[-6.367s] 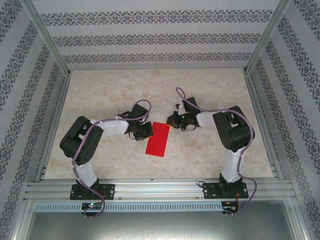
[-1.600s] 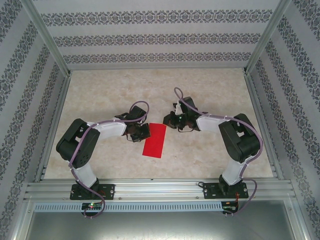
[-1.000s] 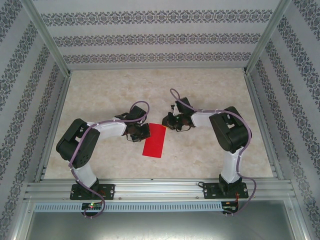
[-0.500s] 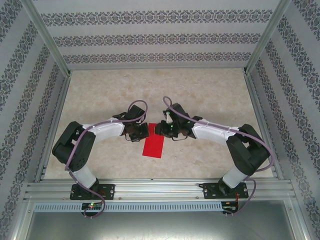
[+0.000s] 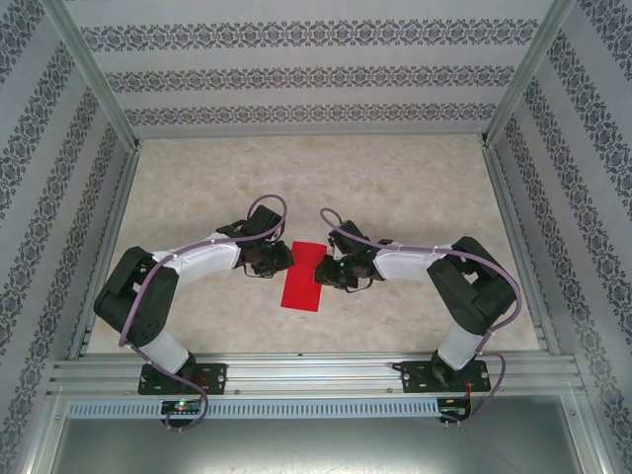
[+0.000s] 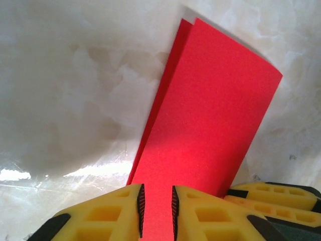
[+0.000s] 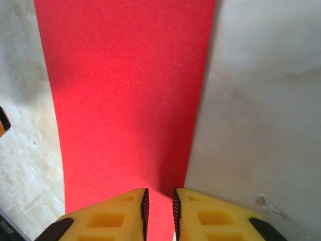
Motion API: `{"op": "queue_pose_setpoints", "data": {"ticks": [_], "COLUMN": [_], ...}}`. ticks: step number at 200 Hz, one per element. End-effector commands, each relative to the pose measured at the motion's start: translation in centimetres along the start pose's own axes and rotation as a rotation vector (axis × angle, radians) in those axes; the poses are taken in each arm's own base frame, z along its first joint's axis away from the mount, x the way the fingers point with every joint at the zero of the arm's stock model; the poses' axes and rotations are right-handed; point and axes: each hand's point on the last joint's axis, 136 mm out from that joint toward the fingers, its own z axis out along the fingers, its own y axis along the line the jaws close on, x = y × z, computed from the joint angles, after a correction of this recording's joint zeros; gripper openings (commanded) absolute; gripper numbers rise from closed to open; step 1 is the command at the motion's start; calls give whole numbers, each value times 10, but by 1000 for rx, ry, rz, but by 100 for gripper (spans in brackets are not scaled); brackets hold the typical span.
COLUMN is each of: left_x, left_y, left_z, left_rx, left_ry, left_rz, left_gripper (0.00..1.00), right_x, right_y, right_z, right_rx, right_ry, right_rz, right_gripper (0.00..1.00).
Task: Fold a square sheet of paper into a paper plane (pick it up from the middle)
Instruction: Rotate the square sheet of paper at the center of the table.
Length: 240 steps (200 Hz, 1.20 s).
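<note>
Over on the left, we have the left end effector (image 5: 271,258) down low at the far left edge of the red sheet of paper (image 5: 301,288). Through its wrist camera, its yellow fingers (image 6: 110,211) stand a narrow slot apart, and red shows right through that slot. Whether they actually touch the sheet, we cannot tell.

In the middle, the sheet lies flat on the pale marbled worktop (image 5: 415,188), folded into a long rectangle. We can make out two layers, the lower one peeping out along one long side. It sits slightly slanted between the two end effectors.

On to the right: the right end effector (image 5: 330,270) is low over the sheet's far right edge, facing its partner. Its wrist view gives us the same picture, with yellow fingers (image 7: 115,216) slightly parted, red in the gap and contact unclear.
</note>
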Motion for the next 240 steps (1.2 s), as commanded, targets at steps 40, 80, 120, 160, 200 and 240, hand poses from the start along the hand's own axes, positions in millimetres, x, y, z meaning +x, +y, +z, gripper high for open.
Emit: {"op": "queue_pose_setpoints", "data": {"ticks": [40,80,120,160,200,240], "left_x": [4,8,11,12,9,10], "left_y": [-3,-3,-10,-7,8,8], "left_z": [12,18,23,31,28,31], "left_rx": [64,79,124,120,49,55], "left_ry": [90,113,137,153,102,114], "left_rz": [-42,-53,-44,-52,-59,-61], "left_gripper": [33,37,38,38,40,41], "right_x": [-1,-9,-8,-7,-7,-8], "right_y": [-39,-43,-48,-50,-51,-52], "right_z": [0,-1,3,3,3,3], "right_rx": [93,40,35,41,47,52], "right_ry": [54,81,93,95,93,90], "right_rz": [-55,-80,-62,-58,-55,-52], "right_gripper": [22,22,22,22,22,22]}}
